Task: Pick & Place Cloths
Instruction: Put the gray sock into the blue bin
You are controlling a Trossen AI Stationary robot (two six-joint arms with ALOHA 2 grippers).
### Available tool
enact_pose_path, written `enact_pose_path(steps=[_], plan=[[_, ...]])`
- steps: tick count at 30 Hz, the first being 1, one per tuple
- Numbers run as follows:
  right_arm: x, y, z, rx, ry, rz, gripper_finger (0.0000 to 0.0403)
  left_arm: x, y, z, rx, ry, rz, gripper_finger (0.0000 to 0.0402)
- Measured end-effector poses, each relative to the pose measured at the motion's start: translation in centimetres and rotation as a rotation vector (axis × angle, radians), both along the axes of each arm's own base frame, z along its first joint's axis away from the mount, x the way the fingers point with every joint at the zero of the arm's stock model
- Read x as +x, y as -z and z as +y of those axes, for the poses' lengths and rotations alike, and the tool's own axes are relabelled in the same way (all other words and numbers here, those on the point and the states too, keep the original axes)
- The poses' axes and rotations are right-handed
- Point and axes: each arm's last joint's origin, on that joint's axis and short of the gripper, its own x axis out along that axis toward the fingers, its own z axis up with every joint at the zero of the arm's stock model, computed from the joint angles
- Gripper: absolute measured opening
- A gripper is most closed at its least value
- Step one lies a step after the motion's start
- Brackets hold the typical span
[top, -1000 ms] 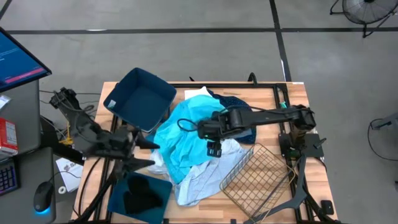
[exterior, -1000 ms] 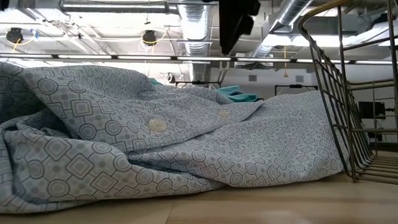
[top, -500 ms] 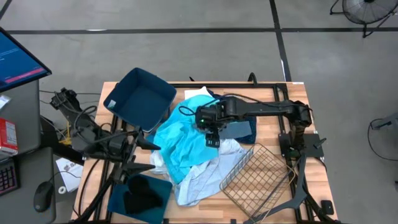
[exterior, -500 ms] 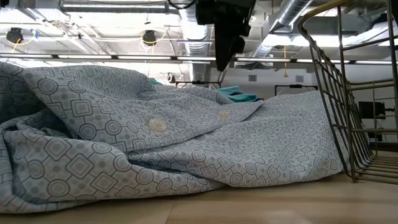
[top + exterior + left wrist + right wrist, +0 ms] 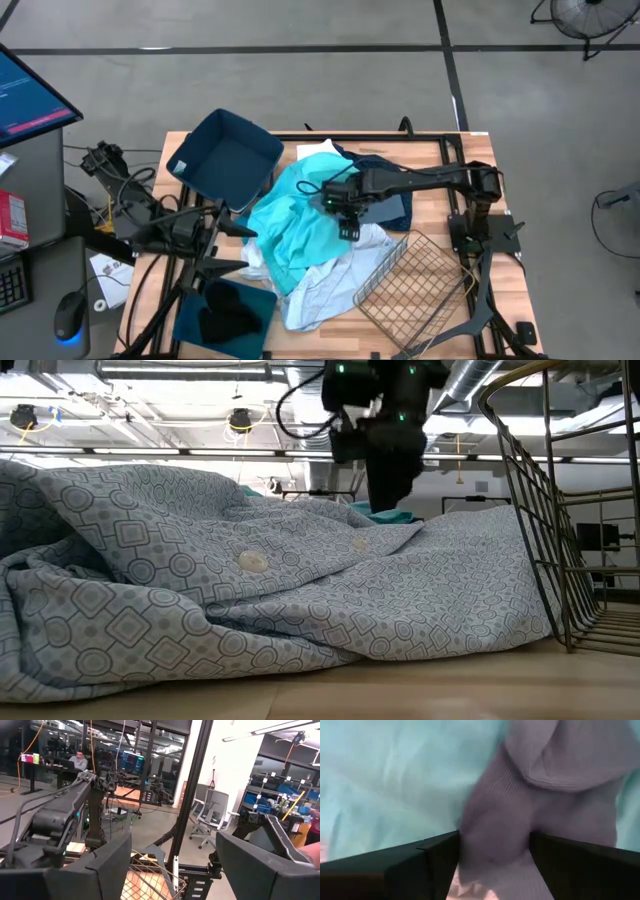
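A pile of cloths lies mid-table: a bright cyan one point(image 5: 300, 215) on top, a pale blue-white patterned shirt point(image 5: 320, 290) point(image 5: 300, 590) at the near side, a navy one point(image 5: 385, 205) toward the right, and a white one point(image 5: 320, 150) at the far side. My right gripper point(image 5: 347, 228) point(image 5: 385, 495) is down on the pile, open, astride a grey ribbed cloth point(image 5: 510, 820) that lies on the cyan one. My left gripper point(image 5: 235, 248) point(image 5: 172, 865) waits open at the pile's left, above the table. My right gripper comes at the grey ribbed cloth from above, pointing down. A bulging fold of it point(image 5: 495, 835) fills the gap between the two open fingers point(image 5: 440, 855) and meets their inner sides. The cloth rests on the cyan cloth, slack.
A wire mesh basket point(image 5: 410, 285) point(image 5: 560, 510) stands at the near right, next to the shirt. One dark blue bin point(image 5: 225, 160) sits tilted at the far left; another point(image 5: 225, 310), with something dark in it, sits at the near left. A desk with a monitor stands left of the table.
My right gripper has moved a little toward the far edge and then come down onto the pile; in the low view it has dropped from the picture's top to the cloth. The cyan cloth has shifted slightly under it. My left arm has moved only a little.
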Motion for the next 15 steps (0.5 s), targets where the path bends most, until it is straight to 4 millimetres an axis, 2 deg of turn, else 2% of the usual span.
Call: enact_pose_path(steps=[3,7,8,12,15], plan=[[-0.1,0.3,-0.1,-0.002,0.003,0.007,0.0178,0.0,0.0,0.0,0.0,-0.008,0.001,0.027],[-0.9,-0.6,0.4,0.011,-0.009,0.021,0.0036,0.0,0.0,0.0,-0.001,-0.014,0.002,0.0269],[-1.1,-1.2,0.5,0.024,-0.005,0.009,0.0021,0.0,0.0,0.0,0.0,-0.014,0.002,0.0269],[-2.7,-4.2,1.3,0.039,0.019,-0.05,0.0015,0.0,0.1,0.1,0.0,-0.045,0.009,0.0269],[-4.4,-7.3,2.0,0.048,0.037,-0.151,0.0007,0.2,0.3,0.2,0.024,-0.097,0.022,0.0269]])
